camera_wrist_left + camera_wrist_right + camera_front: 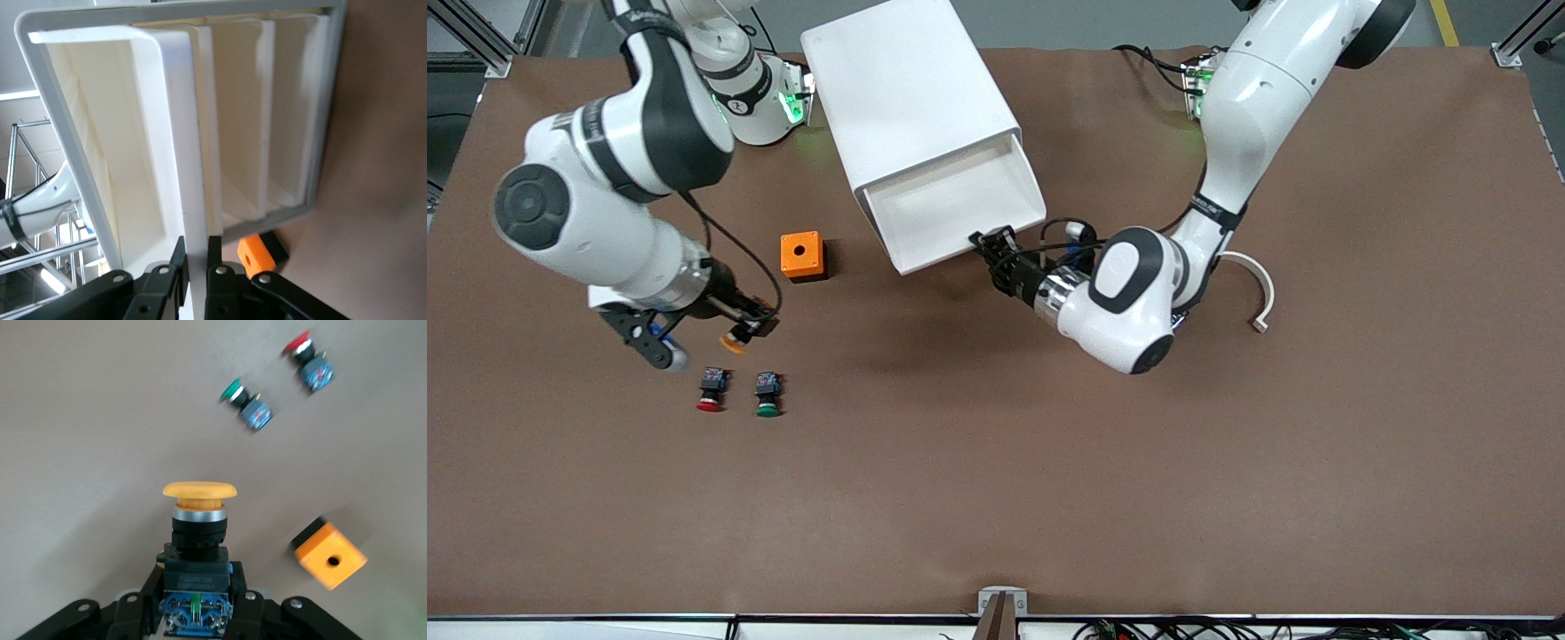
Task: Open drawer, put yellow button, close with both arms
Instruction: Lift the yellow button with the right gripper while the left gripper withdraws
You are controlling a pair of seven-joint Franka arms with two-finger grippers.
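The white cabinet (907, 98) lies near the robots' bases, and its uppermost drawer (960, 200) is pulled out and empty. My left gripper (996, 253) is shut on the drawer's front wall (197, 200), one finger on each side. The three lower drawers (247, 120) are closed. My right gripper (751, 327) is shut on the black-and-blue body of the yellow button (734, 342), high over the table toward the right arm's end. In the right wrist view the yellow button (198, 520) sits between the fingers (243, 607), cap pointing away from the gripper.
A red-capped button (711, 389) and a green-capped button (767, 394) lie side by side, nearer the front camera than the held button. An orange box (801, 255) with a hole stands between them and the cabinet. A white curved piece (1253, 265) lies toward the left arm's end.
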